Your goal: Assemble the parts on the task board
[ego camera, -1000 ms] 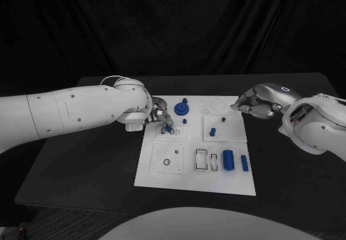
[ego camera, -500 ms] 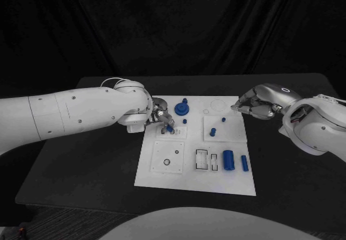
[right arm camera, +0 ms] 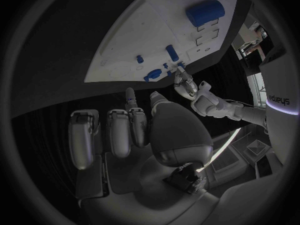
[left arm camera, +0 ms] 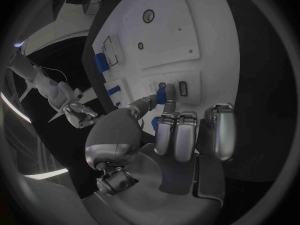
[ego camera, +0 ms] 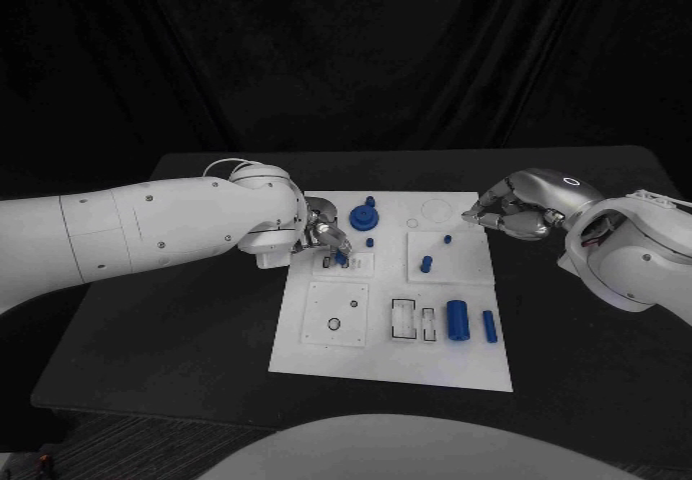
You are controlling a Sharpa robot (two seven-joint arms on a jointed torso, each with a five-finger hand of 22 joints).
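Observation:
The white task board [ego camera: 378,362] lies in the middle of the black table. My left hand [ego camera: 319,238] is over the board's far left part and pinches a small blue part [ego camera: 336,258] between thumb and a finger. The left wrist view has that blue part [left arm camera: 162,94] right at a small slotted plate [left arm camera: 190,82]; I cannot tell whether it touches. My right hand [ego camera: 518,210] hovers at the board's far right edge with its fingers [right arm camera: 107,133] curled in and nothing in them.
Other blue parts sit on the board: a round knobbed piece [ego camera: 364,215], a short peg [ego camera: 426,264], a thick cylinder [ego camera: 457,320] and a thinner one [ego camera: 489,326]. Open cut-outs [ego camera: 414,320] lie beside the cylinders. Bare black table [ego camera: 188,330] surrounds the board.
My left hand has edged slightly to the right with the small blue part still pinched over the slotted plate. The right hand has not moved.

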